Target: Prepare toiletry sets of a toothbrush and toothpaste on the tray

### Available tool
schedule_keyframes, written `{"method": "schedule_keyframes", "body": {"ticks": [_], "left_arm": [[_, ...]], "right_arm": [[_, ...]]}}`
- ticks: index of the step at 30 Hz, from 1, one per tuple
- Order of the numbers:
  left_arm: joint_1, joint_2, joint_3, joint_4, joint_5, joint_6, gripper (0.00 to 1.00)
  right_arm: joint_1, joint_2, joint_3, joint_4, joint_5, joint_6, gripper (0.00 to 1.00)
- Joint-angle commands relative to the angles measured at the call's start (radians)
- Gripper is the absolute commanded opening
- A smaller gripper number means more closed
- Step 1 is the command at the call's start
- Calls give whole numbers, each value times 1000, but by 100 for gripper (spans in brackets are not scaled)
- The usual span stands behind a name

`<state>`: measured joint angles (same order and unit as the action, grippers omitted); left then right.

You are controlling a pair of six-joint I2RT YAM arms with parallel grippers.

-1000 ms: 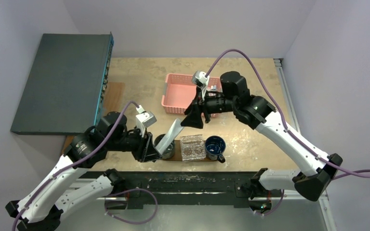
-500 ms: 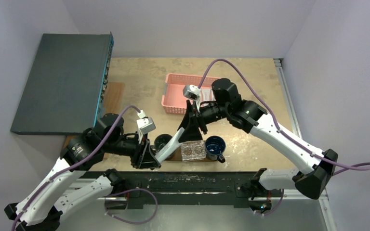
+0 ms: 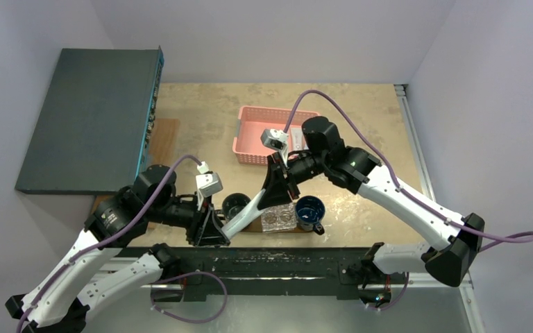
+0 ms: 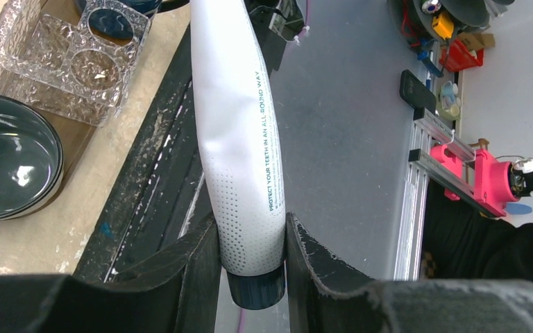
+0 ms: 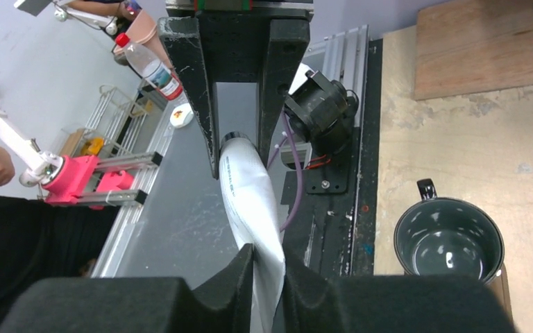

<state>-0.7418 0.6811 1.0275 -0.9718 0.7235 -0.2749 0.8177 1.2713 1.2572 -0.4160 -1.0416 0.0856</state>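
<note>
Writing first: the toothpaste tube (image 4: 232, 125) carries one line of dark capitals along its length, "PROTECT YOUR TEETH IN AN ALL-ROUND WAY" (image 4: 267, 139). A field of small dots fades out from the cap end. In the right wrist view we see a thin line of print on the tube, too small to read.

The tube is white with a dark cap (image 4: 253, 290). It is off the table, held between both arms over the near table edge. In the top view its long axis runs diagonally. The cap end is low and left, toward the arm bases. The flat crimped end is up and right, just past the tray's far edge, behind the clear glass holder (image 3: 278, 216).

The left gripper (image 4: 251, 225) is clamped on the tube just above the cap, one finger pressed on each side. The cap sits between the fingers.

The right gripper (image 5: 267, 257) pinches the flattened far end, fingertips tight on both faces of the tube.

The black mug, the glass holder and a blue mug (image 3: 310, 209) stand in a row on the tray, the glass holder in the middle. The pink basket (image 3: 257, 135) sits farther back on the table, well apart from the tube.
</note>
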Motion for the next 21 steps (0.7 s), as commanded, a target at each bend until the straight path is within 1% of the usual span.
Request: {"method": "schedule_keyframes", "body": {"ticks": [1,3,7,8,9,12,15,18,21], "left_arm": [[3,-9,35,21,26,25,0],[4,-9,33,22,25,26,0],[3,-8,34,24,1,25,0],[3,-7,33,25,-6,23,2],[4,-6,31,26,-10,22,7],[4,-5,26,40,-27,15,26],[3,-5,25,49,-53,14,44],[4,-2,29,52,-86,15,55],[4,0,36,49,-136,19,62]], "right_arm": [[1,-7,-10,30,-53,2,13],[2,-9,-11,31,-59,1,0],[3,-20,-24,47,-51,12,0],[3,-25,-26,56,-49,23,0],[4,-29,-27,66,-44,30,0],[5,-41,-26,81,-14,51,0],[5,-45,-10,61,17,54,0],[5,-46,15,19,48,44,0],[5,-48,44,-39,90,23,0]]}}
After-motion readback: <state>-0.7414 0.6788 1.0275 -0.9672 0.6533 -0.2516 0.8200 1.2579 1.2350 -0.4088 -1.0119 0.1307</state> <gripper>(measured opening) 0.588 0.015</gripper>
